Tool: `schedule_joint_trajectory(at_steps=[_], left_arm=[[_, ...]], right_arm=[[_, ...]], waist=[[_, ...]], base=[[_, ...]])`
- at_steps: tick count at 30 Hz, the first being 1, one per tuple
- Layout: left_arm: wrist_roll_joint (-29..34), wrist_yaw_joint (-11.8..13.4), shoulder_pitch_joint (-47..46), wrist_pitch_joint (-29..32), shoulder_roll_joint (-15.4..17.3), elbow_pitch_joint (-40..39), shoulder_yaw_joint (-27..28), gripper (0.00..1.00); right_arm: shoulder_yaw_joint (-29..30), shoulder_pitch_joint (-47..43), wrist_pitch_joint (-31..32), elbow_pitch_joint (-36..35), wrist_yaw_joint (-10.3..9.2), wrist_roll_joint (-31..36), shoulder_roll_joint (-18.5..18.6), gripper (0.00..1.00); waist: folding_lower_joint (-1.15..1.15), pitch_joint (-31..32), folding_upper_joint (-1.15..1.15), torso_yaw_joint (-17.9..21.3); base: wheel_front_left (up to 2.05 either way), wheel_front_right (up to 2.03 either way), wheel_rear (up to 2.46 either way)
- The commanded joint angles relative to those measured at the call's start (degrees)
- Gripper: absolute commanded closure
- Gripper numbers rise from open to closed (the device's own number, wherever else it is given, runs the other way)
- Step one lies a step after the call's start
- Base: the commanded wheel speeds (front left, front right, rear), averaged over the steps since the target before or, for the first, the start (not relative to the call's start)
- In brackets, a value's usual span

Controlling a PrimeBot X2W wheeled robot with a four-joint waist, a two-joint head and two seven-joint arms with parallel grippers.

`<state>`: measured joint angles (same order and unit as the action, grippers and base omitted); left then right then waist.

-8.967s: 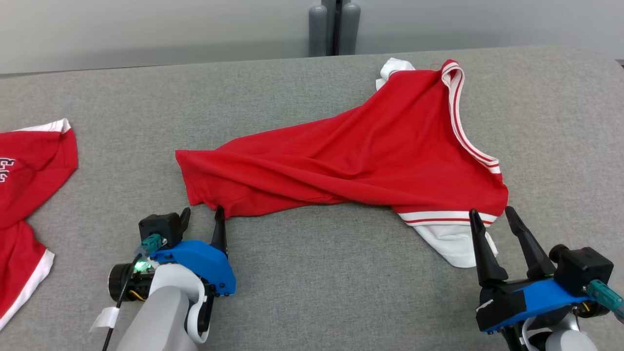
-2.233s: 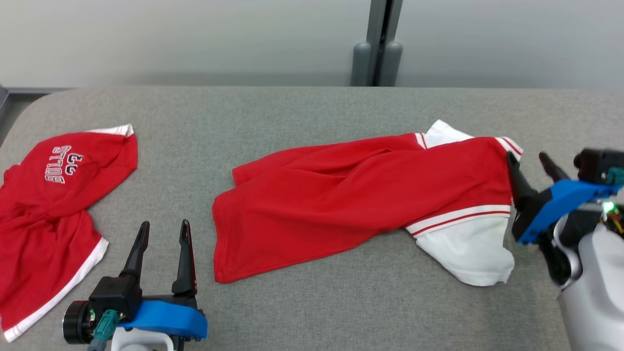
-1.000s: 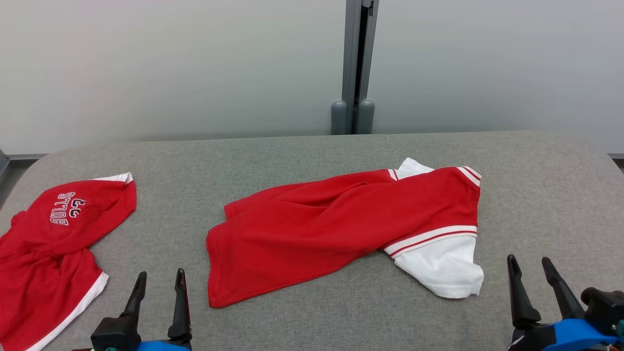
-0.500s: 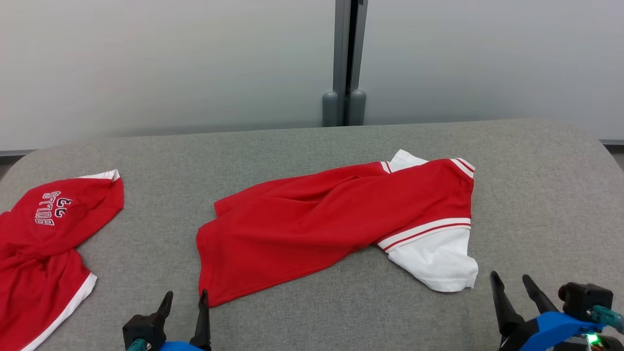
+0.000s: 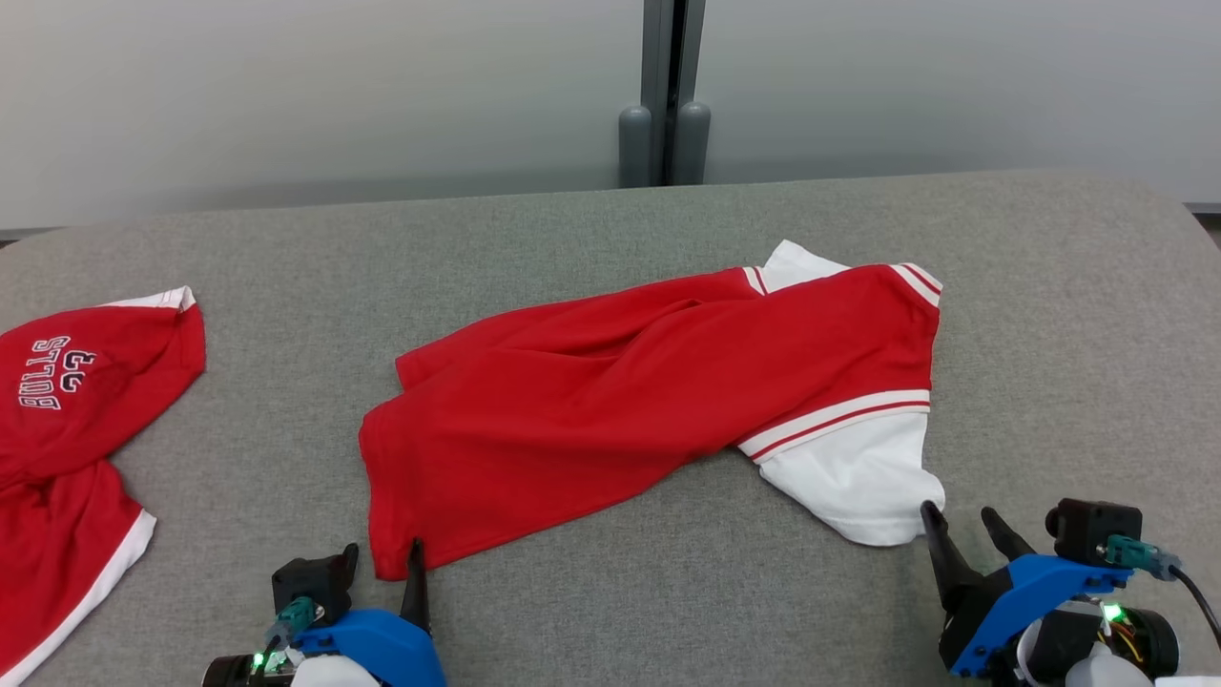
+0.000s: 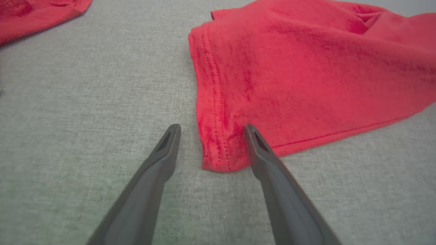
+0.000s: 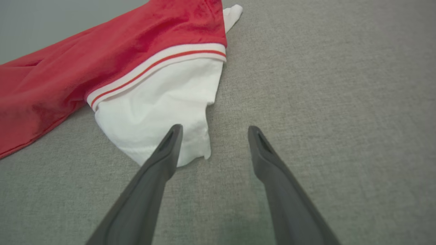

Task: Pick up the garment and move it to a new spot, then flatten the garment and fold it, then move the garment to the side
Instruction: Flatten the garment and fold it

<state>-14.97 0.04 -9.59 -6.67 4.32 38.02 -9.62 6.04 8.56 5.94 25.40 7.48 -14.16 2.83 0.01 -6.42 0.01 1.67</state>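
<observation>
The garment (image 5: 610,401), a red shirt with white sleeves and striped trim, lies rumpled across the middle of the grey table (image 5: 610,611). My left gripper (image 5: 382,563) stands open at its near left hem corner. In the left wrist view that corner (image 6: 218,149) lies between the fingers of the left gripper (image 6: 212,128), with the right finger resting on the cloth's edge. My right gripper (image 5: 962,530) is open just below the white sleeve (image 5: 858,477). In the right wrist view the left finger of the right gripper (image 7: 215,128) overlaps the sleeve's (image 7: 160,109) near edge, the right finger over bare table.
A second red garment (image 5: 67,410) with white lettering lies at the table's left edge; its edge shows in the left wrist view (image 6: 34,13). A grey post (image 5: 663,95) stands behind the table against a pale wall. The table's rounded right end (image 5: 1183,219) is near.
The head camera has tilted down. My left gripper has come in to the garment's hem corner and my right gripper has closed in on the white sleeve. The garment lies as before.
</observation>
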Motion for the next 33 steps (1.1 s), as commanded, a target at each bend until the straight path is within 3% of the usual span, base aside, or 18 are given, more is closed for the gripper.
schedule_joint_trajectory(at_steps=[1, 8, 10, 11, 12, 13, 14, 15, 16, 17, 26, 33], left_arm=[[0.0, 0.3, -0.9, 0.0, 0.0, 0.7, 0.0, 0.00], [-1.2, -0.5, -2.2, -0.6, -0.4, 4.8, -0.8, 0.00], [-1.4, -0.5, -2.9, -1.0, -0.6, 5.5, -1.2, 0.27], [-1.5, -0.5, -3.1, -1.3, -0.7, 5.8, -1.4, 0.54], [-1.7, -0.7, -3.3, -1.4, -0.8, 6.1, -1.6, 0.62], [-1.8, -1.0, -3.5, -1.3, -0.8, 6.5, -1.8, 0.82], [-2.0, -1.1, -3.7, -1.0, -0.9, 6.9, -1.9, 0.95], [-2.2, -1.5, -3.8, -0.9, -0.9, 7.3, -2.1, 1.00], [-2.2, -1.6, -4.0, -1.1, -0.9, 7.5, -2.2, 1.00], [-2.4, -1.8, -4.1, -1.3, -0.9, 7.8, -2.4, 1.00], [-4.6, -2.6, -4.1, -6.2, -1.1, 6.1, -1.3, 1.00], [-7.1, -3.4, -2.5, -8.1, -0.7, -6.2, 1.1, 1.00]], right_arm=[[-0.2, 1.1, -0.5, 0.6, 0.03, -0.3, 0.1, 0.00], [-2.8, 4.1, -2.3, 4.5, 0.03, -0.9, 0.1, 0.00], [-3.0, 4.7, -2.7, 5.5, 0.03, -0.6, 0.1, 0.00], [-3.3, 5.1, -3.0, 5.9, 0.03, -0.8, 0.1, 0.00], [-3.6, 5.4, -3.1, 6.2, 0.03, -1.2, 0.1, 0.00], [-4.0, 5.7, -3.3, 6.4, 0.03, -1.4, 0.1, 0.00], [-4.2, 5.9, -3.5, 6.6, 0.03, -1.3, 0.1, 0.00], [-4.8, 6.1, -3.6, 6.7, 0.03, -1.7, 0.1, 0.00], [-5.3, 6.3, -4.1, 6.6, 0.03, -1.8, 0.1, 0.59], [-5.5, 6.6, -4.6, 6.4, 0.03, -2.5, 0.1, 1.00], [-7.2, 6.0, -8.9, 2.5, 0.03, -5.3, 0.2, 1.00], [-3.8, 2.6, -9.5, -10.2, 0.03, -6.1, 0.2, 1.00]], waist=[[-0.01, -0.5, -0.01, -0.1], [-0.01, -2.3, -0.01, 0.3], [-0.01, -2.8, -0.01, 0.2], [-0.01, -3.0, -0.01, 0.1], [-0.01, -3.2, -0.01, 0.0], [-0.01, -3.4, -0.01, 0.0], [-0.01, -3.5, -0.01, -0.1], [-0.01, -3.7, -0.01, -0.2], [-0.01, -3.8, -0.01, -0.2], [-0.01, -3.8, -0.01, -0.2], [-0.01, -2.6, -0.01, -0.3], [-0.01, -0.1, -0.01, -0.4]], base=[[0.00, 0.00, 0.00], [0.00, 0.00, 0.00], [0.00, 0.00, 0.00], [0.00, 0.00, 0.00], [0.00, 0.00, 0.00], [0.00, 0.00, 0.00], [0.00, 0.00, 0.00], [0.00, 0.00, 0.00], [0.00, 0.00, 0.00], [0.00, 0.00, 0.00], [0.00, 0.00, 0.00], [0.00, 0.00, 0.00]])
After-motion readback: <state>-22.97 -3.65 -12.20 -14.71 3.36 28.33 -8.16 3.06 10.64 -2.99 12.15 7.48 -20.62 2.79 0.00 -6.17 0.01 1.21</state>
